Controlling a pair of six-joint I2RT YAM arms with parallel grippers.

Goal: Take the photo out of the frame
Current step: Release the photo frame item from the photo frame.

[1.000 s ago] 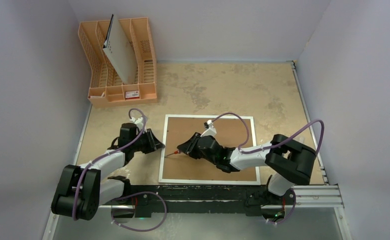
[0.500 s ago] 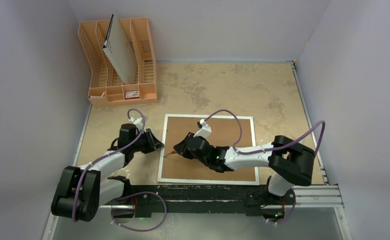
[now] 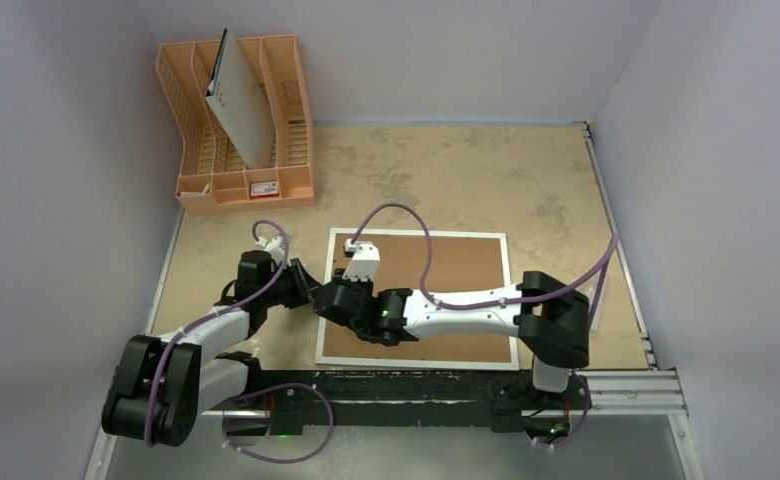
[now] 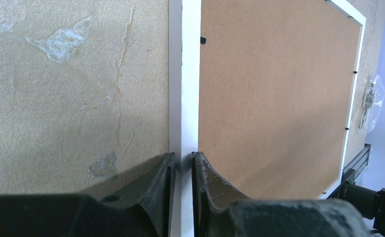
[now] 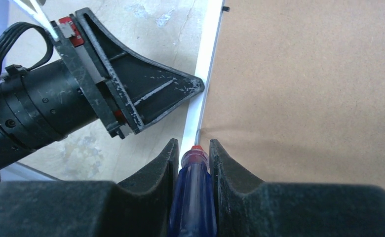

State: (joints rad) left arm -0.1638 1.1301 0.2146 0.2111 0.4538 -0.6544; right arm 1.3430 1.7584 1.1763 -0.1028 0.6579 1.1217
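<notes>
Your left gripper (image 4: 183, 162) is almost closed, its fingers pinching the white left rail of the frame (image 4: 274, 98). The frame lies back up on the worktop (image 3: 446, 180), near the middle of the near edge. Your right gripper (image 5: 193, 145) is clamped tight on a blue-handled screwdriver (image 5: 193, 197). The screwdriver's red-collared end sits at the seam where that same white rail meets the brown backing, just beside your left fingertips. You cannot see the photo; only the fibreboard back shows. At the worktop's far left corner an orange rack (image 3: 291, 110) holds a grey-white board (image 3: 241, 110) with small holes, leaning at a tilt.
</notes>
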